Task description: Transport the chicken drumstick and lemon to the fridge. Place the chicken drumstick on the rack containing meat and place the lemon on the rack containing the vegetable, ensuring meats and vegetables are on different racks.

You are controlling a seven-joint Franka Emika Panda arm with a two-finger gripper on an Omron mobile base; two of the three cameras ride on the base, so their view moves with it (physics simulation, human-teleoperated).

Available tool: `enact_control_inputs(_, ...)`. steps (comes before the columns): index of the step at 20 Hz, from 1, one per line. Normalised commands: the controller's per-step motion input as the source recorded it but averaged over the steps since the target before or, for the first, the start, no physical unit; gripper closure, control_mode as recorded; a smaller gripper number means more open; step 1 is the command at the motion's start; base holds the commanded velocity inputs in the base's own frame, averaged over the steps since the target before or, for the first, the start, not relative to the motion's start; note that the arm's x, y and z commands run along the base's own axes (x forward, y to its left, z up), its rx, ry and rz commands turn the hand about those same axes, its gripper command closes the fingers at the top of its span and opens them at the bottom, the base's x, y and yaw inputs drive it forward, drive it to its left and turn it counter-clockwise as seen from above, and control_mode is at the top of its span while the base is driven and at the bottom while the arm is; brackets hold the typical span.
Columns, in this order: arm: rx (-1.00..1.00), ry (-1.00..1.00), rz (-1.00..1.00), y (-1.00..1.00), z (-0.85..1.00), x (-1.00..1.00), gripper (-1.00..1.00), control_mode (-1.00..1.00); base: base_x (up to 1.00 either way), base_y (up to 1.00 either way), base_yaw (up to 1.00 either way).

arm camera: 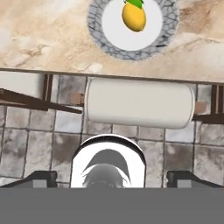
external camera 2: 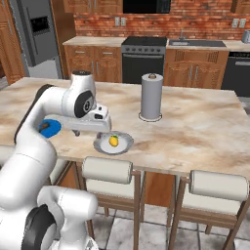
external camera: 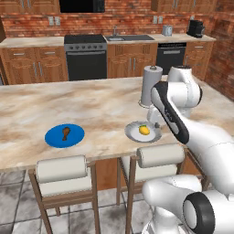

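Lemon sits on a small grey-rimmed plate near the table's front edge, while the chicken drumstick lies on a blue plate well to its left. Neither has been picked up, so the first grasp looks to be the step in hand. End effector hangs spread and empty above a stool, short of the lemon. Next it likely needs to reach forward over the lemon and descend.
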Motion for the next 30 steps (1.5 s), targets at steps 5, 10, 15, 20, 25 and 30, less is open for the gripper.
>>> enact_control_inputs(5,-0.01,0.05,0.0,-0.01,-0.34,0.56,-1.0,-1.0,0.0,0.0,0.0)
enact_control_inputs(10,-0.01,0.01,0.0,0.0,-0.34,0.39,-1.0,-1.0,0.0,0.0,0.0)
enact_control_inputs(15,-0.02,0.0,0.0,-0.03,-0.46,0.28,-1.0,-1.0,0.0,0.0,0.0)
enact_control_inputs(20,-0.01,0.0,0.0,-0.03,-0.52,0.26,-1.0,-1.0,0.0,0.0,0.0)
enact_control_inputs(25,0.0,0.0,0.0,-0.08,-0.3,0.24,-1.0,-1.0,0.0,0.0,0.0)
enact_control_inputs(30,0.0,0.0,0.0,-0.06,-0.15,0.27,-1.0,-1.0,0.0,0.0,0.0)
